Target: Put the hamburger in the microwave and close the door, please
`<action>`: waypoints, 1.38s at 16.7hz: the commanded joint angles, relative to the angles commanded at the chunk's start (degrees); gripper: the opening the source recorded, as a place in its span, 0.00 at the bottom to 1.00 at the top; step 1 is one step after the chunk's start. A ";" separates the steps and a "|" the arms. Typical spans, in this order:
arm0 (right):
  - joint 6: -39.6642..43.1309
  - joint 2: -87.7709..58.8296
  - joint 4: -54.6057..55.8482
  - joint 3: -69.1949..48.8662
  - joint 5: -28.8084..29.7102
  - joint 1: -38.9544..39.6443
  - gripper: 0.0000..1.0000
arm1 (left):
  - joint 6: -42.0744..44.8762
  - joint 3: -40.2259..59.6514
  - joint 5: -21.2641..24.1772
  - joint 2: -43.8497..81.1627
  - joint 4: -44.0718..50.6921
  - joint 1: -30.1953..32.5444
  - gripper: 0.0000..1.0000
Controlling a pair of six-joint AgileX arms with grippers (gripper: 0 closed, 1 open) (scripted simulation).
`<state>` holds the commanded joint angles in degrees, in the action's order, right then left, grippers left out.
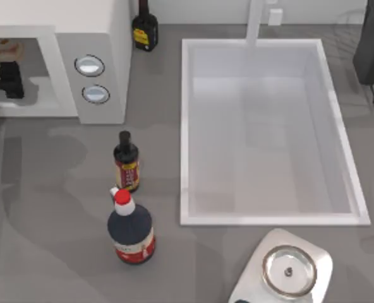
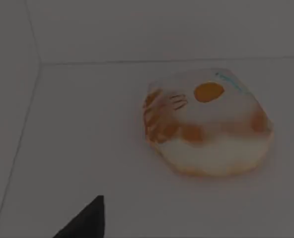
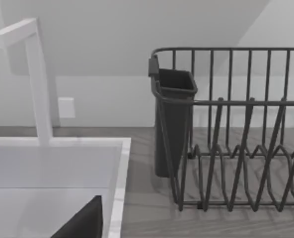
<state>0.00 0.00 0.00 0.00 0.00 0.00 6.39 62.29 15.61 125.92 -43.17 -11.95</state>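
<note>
**Burger sits inside the open microwave**

Grey table (image 1: 60, 252) fills the room, with a white wall behind it. At the far left stands the microwave (image 1: 102, 38), a big pale box with two round silver knobs (image 1: 90, 65) on its front panel. Its mouth is open, and I cannot see the door.

Inside the microwave, near the far wall, lies the hamburger (image 1: 6, 48). The left wrist view sees it close up on the white floor of the box (image 2: 206, 124), a round tan-orange bun lying flat.

The left hand (image 1: 9, 79) reaches into the microwave, just beside the burger and on its near side. It is a dark shape, and I cannot tell if its fingers are open or closed. The burger lies on the floor on its own.

A big white sink (image 1: 266, 126) takes up the right half of the table, with a white tap (image 1: 255, 22) at its far edge. One dark bottle (image 1: 144, 28) stands between the microwave and the sink. Two more stand nearer: a slim dark one (image 1: 126, 161) and a round one with a red and white cap (image 1: 130, 228). A silver scale (image 1: 289, 270) sits at the near right. A black dish rack (image 3: 236, 139) stands at the far right, next to the sink.
</note>
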 joint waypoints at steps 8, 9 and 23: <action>0.00 0.00 0.00 0.00 0.00 0.00 1.00 | 2.05 -32.96 4.89 -16.46 -13.80 -5.29 1.00; 0.00 0.00 0.00 0.00 0.00 0.00 1.00 | 2.25 -35.06 5.29 -17.74 -15.02 -5.78 1.00; 0.00 0.00 0.00 0.00 0.00 0.00 1.00 | 2.37 -33.44 5.46 -31.73 1.30 -6.12 1.00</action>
<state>0.00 0.00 0.00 0.00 0.00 0.00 8.77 28.84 21.07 94.18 -41.87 -18.08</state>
